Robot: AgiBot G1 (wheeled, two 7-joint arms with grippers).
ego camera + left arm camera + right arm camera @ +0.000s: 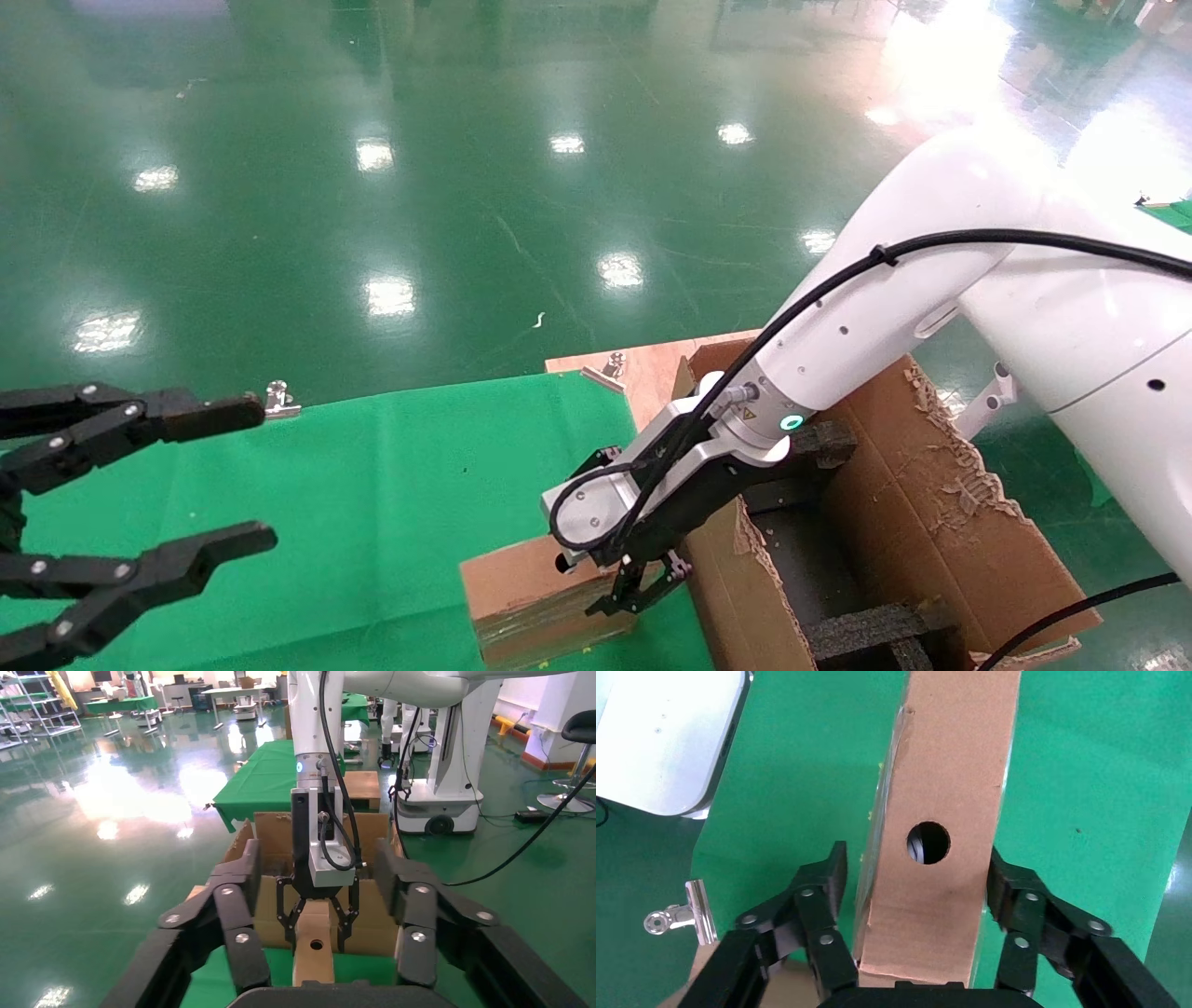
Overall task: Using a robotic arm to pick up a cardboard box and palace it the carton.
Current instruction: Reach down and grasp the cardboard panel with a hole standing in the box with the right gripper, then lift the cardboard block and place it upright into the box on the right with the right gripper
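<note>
Straddling the cardboard box, right pincer open, fingers just off both faces, carton beside.

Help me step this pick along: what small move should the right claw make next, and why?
Probably close. The right claw straddles the cardboard box standing on edge on the green cloth. One finger touches its side, the other sits slightly off, so it isn't gripped yet. The left claw stays open, away.

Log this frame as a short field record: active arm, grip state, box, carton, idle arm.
active arm: right gripper, lowered over the cardboard box
grip state: fingers straddle the box's narrow holed side, one finger apart from it
box: standing on edge on green cloth, beside the carton
carton: open, black foam inside
idle arm: left gripper, open, off to the left
</note>
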